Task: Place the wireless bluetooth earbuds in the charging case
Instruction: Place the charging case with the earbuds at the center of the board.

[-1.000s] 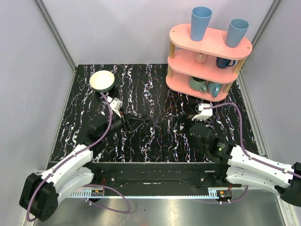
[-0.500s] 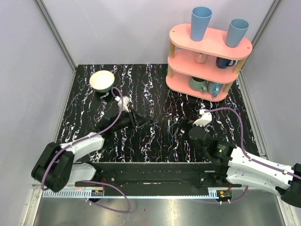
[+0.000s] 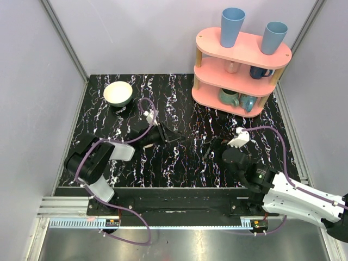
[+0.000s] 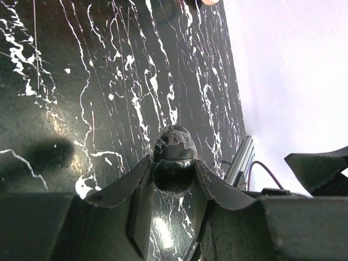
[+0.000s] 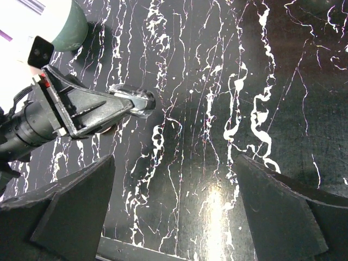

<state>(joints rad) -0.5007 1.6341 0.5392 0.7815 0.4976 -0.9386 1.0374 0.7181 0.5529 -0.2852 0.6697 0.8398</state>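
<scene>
Arms stretched toward table (image 3: 179, 163) centre — left hand (image 3: 173, 136) pinching small dark rounded piece (image 4: 174, 145), right hand (image 5: 175, 159) spread wide.

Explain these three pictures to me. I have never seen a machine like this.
These are two robot arms bolted to a black marbled table. The overhead picture looks down on both: left arm, right arm. The other two pictures come from a camera on each wrist, looking along its own tool. On the table stand a cream bowl and a pink shelf holding cups. The left tool is shut on a small dark rounded piece; what it is I cannot tell. The right tool is open and holds nothing.
</scene>
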